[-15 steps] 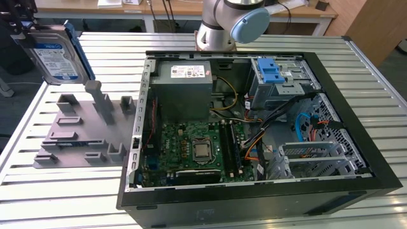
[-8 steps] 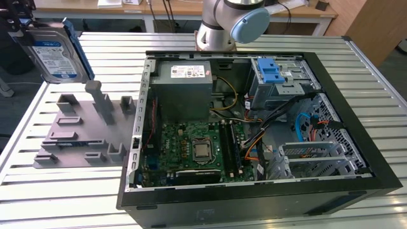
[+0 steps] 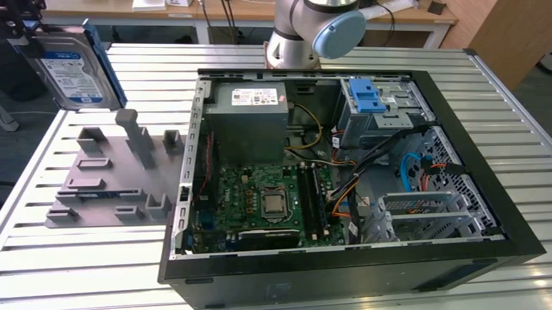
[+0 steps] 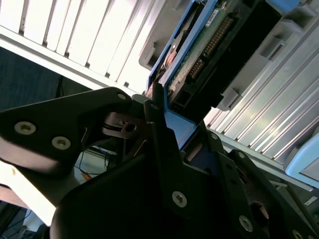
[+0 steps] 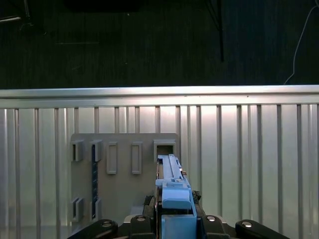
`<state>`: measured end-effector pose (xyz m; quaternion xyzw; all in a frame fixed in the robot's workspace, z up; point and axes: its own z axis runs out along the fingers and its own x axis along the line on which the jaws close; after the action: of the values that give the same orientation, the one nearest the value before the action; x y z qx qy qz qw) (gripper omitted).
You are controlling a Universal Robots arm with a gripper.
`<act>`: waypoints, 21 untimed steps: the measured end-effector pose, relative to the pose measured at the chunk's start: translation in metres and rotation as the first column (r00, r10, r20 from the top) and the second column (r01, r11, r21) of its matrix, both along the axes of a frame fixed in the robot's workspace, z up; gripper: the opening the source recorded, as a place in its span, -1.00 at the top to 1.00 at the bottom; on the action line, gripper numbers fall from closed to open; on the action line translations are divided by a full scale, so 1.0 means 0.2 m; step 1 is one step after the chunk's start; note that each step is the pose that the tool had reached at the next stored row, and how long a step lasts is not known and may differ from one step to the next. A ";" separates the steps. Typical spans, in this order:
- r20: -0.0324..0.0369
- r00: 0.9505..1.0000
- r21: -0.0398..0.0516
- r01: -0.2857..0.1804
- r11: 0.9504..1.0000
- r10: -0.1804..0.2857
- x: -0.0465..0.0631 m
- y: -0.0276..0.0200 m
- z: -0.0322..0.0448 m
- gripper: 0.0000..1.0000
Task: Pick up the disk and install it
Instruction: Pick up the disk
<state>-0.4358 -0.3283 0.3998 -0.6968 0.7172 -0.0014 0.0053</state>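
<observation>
- Already the pick-up looks done: the disk [image 3: 76, 64] hangs at the exterior view's upper left, above the grey fixture [image 3: 108, 174], held by the gripper [image 5: 172, 219] with its jaws clamped on the blue rails.
- Installing is left to do: the open computer case [image 3: 345, 281] sits well apart, toward the frame's right, and its drive cage [image 3: 423, 216] looks vacant.
- Underneath lies a slatted metal table [image 3: 77, 265]; wooden desks [image 3: 250, 10] line the frame's top.

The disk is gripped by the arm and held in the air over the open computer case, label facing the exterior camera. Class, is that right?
Wrong place only. The gripper holds the disk in the air, label facing the camera, but it hangs over the grey holder, to the exterior view's left of the computer case.
</observation>
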 end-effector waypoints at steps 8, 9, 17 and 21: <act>0.000 1.000 0.000 0.000 1.000 0.000 0.00 0.000 0.031 0.27; 0.000 1.000 0.000 0.000 1.000 0.000 0.00 0.000 0.036 0.27; 0.000 1.000 0.000 0.000 1.000 0.000 0.00 0.000 0.077 0.27; 0.000 1.000 0.000 0.000 1.000 0.000 0.00 0.000 0.097 0.27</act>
<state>-0.4358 -0.3283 0.4193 -0.6968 0.7172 -0.0012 0.0054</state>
